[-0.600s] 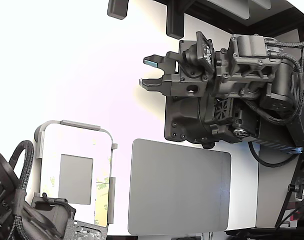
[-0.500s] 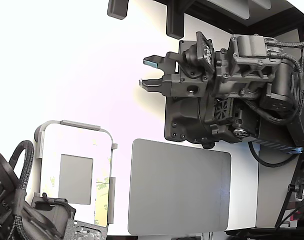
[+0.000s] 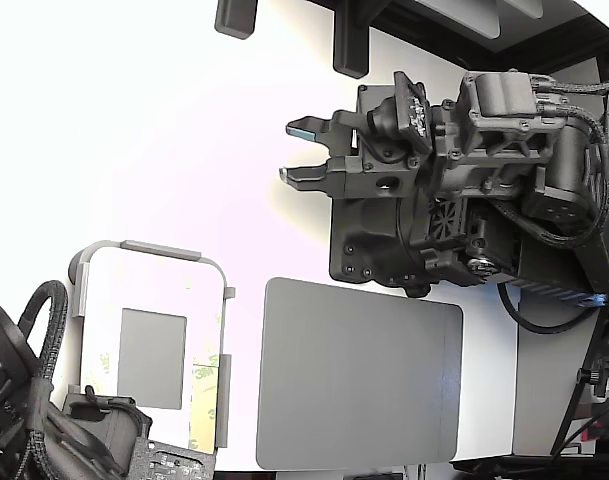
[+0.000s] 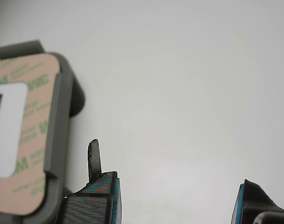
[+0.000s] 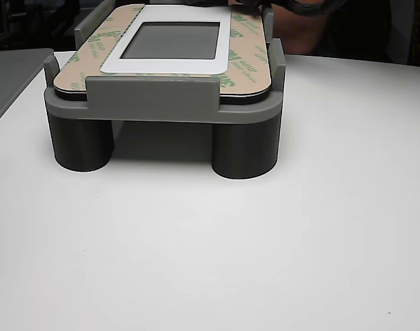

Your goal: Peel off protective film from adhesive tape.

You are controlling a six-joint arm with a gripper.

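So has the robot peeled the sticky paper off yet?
Not yet. Nothing looks done: the protective film with its green logos still covers the border of the panel sitting in the grey holder. Nothing is in hand either; the gripper hangs open and empty, well away from the holder. Left: reach the film, pinch an edge and pull it off.

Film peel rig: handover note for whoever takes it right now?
Claw: open, empty, in the air over the white table, well clear of the part.
White panel: seated in the grey fixture, at the exterior view's lower left, beside the large grey pad.
Protective film: printed liner appears to cover the panel's border all round; no lifted edge visible.
Done: nothing peeled.
Left: bring the claw to the panel, catch a liner edge, peel it off.
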